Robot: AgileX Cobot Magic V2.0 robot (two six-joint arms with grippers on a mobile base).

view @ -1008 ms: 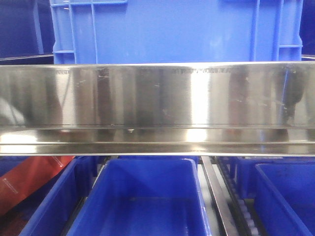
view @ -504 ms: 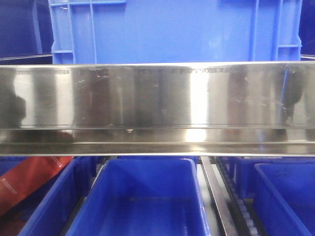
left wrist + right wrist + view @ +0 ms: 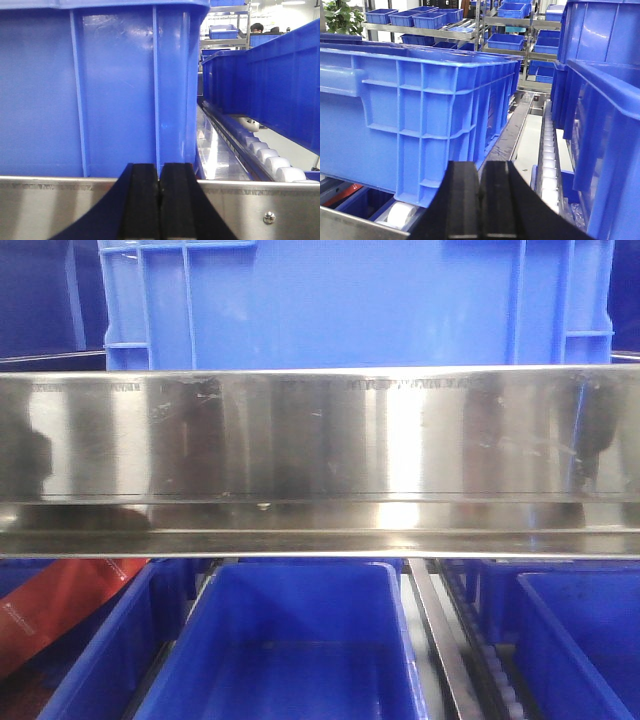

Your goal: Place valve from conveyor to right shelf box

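The valve is out of view in every frame. My left gripper (image 3: 159, 172) is shut with nothing between its black pads; it points at the side of a big blue box (image 3: 100, 90) just behind a steel shelf rail (image 3: 280, 205). My right gripper (image 3: 479, 172) is shut and empty too, in front of a large blue crate (image 3: 420, 105) that stands on white rollers (image 3: 400, 212). Neither gripper shows in the front view, which is filled by a steel rail (image 3: 320, 440) and blue boxes (image 3: 290, 650).
Blue bins stand to the right of both grippers (image 3: 270, 85) (image 3: 605, 130), with roller tracks between them (image 3: 265, 155) (image 3: 549, 160). A red piece (image 3: 55, 610) lies at the lower left of the front view. Further racks of blue bins stand behind (image 3: 430, 20).
The front view is nearly the same; a dark reflection has appeared at the left end of the steel rail.
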